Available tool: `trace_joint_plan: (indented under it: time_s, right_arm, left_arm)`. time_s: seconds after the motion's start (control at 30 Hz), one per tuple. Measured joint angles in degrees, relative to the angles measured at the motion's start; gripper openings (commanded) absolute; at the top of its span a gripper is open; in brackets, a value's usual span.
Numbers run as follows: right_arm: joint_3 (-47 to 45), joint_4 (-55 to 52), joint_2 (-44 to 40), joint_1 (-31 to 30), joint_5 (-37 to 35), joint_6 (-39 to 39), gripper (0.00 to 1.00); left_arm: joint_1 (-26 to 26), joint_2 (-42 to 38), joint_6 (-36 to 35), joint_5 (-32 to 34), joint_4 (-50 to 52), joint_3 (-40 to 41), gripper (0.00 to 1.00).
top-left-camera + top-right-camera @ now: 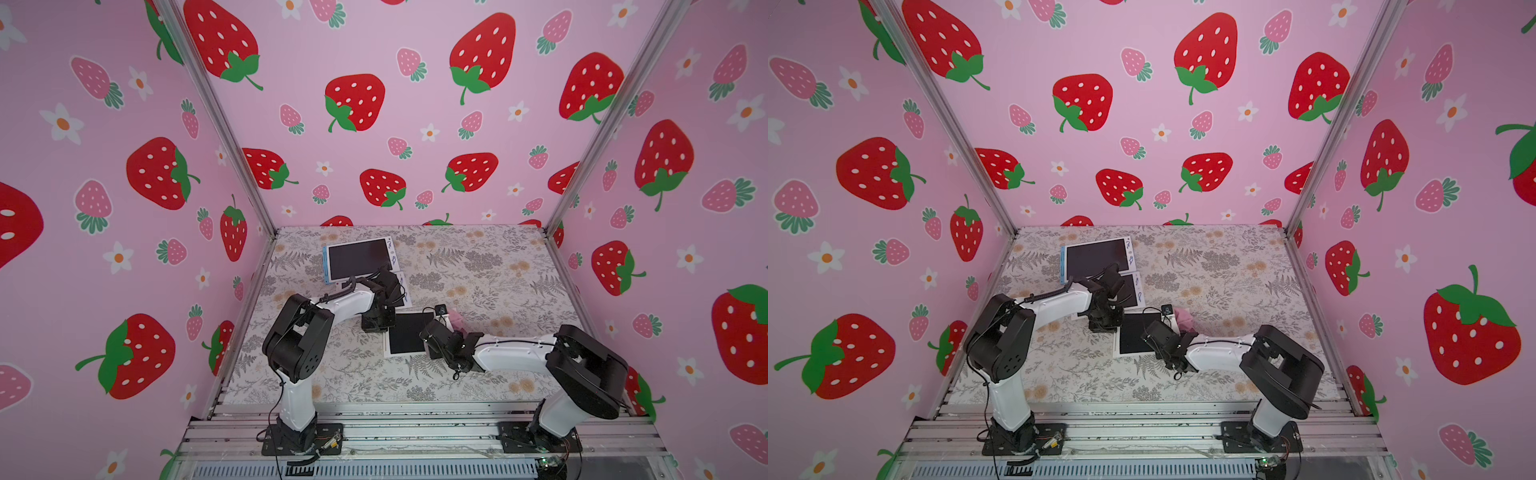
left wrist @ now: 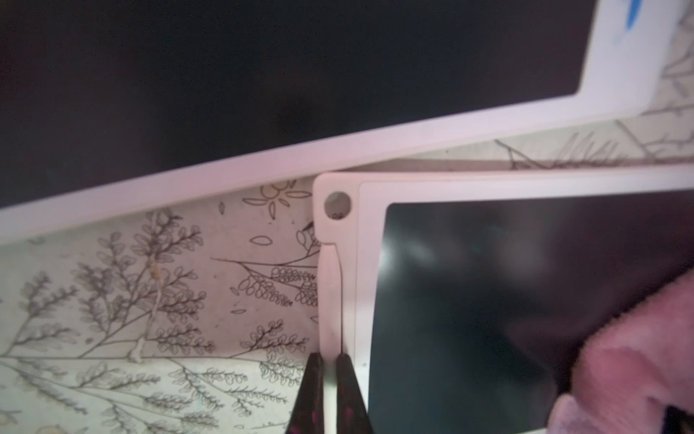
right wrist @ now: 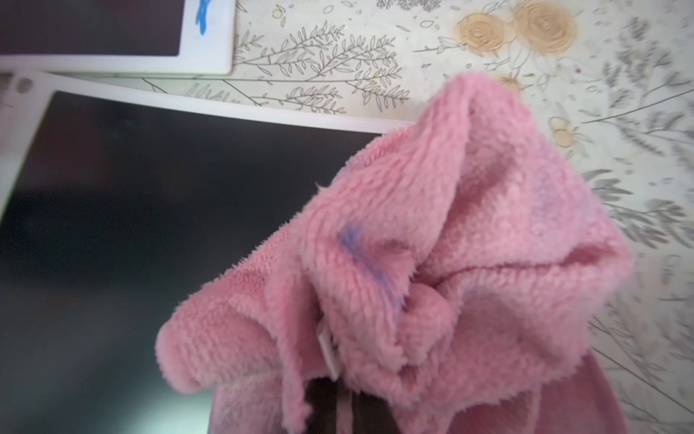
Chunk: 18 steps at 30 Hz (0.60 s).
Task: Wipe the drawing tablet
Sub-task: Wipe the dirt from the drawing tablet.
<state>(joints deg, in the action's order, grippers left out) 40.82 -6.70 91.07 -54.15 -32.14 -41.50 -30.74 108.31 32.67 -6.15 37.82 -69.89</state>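
Pink fleece cloth (image 1: 458, 321) sits bunched at the far right corner of the drawing tablet (image 1: 409, 334) in both top views, right at the right gripper (image 1: 447, 327). That tablet lies flat on the floral table cover (image 1: 478, 266), mid-table between the two arms, and the left gripper (image 1: 380, 326) is down at its left edge. Two more lie behind it: a second tablet (image 1: 402, 286), mostly hidden under the left arm, and a far tablet (image 1: 359, 257) near the back wall. From up here I honestly can't tell how either set of jaws stands

The left wrist view sorts that out: the left gripper (image 2: 330, 360) is pinched tight on the white strip (image 2: 332, 300) running along the tablet's side, with the black screen just beside it and a bit of cloth poking into the corner

The right wrist view gives what the others don't: the right gripper (image 3: 340, 407) is clamped on the cloth, which drapes over one corner of the screen and partly over the table cover. There's a bluish smear (image 3: 355, 244) on the fleece, plus blue scribbles (image 3: 202, 18) on the second tablet's white border
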Motion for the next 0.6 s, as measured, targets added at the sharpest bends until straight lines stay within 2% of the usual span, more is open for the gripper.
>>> trace_joint_plan:
  time_s: [0.17,0.23,0.33,0.4,0.47,0.6]
  right_arm:
    - [-7.39,1.66,-7.82,8.63,3.48,-1.42,0.0]
    - [-7.5,1.27,-8.13,7.65,3.39,-1.84,0.0]
    - [-4.37,0.0,-4.81,2.29,2.08,-1.81,0.0]
    - [-2.45,-0.37,-3.08,0.85,1.9,-2.1,0.0]
    - [-2.91,-0.37,-3.54,1.7,2.16,-2.75,0.0]
    - [-8.44,0.44,-9.81,8.15,4.55,-3.28,0.0]
  left_arm:
    - [0.0,-0.17,0.0,-0.02,-0.28,0.31,0.02]
    - [0.0,-0.2,0.0,-0.02,-0.28,0.31,0.02]
    - [0.0,-0.2,-0.15,0.0,-0.28,0.31,0.02]
    - [0.0,-0.2,-0.22,0.0,-0.26,0.31,0.02]
    - [0.0,-0.2,-0.33,0.0,-0.28,0.31,0.02]
    - [0.0,-0.2,-0.26,-0.02,-0.31,0.31,0.02]
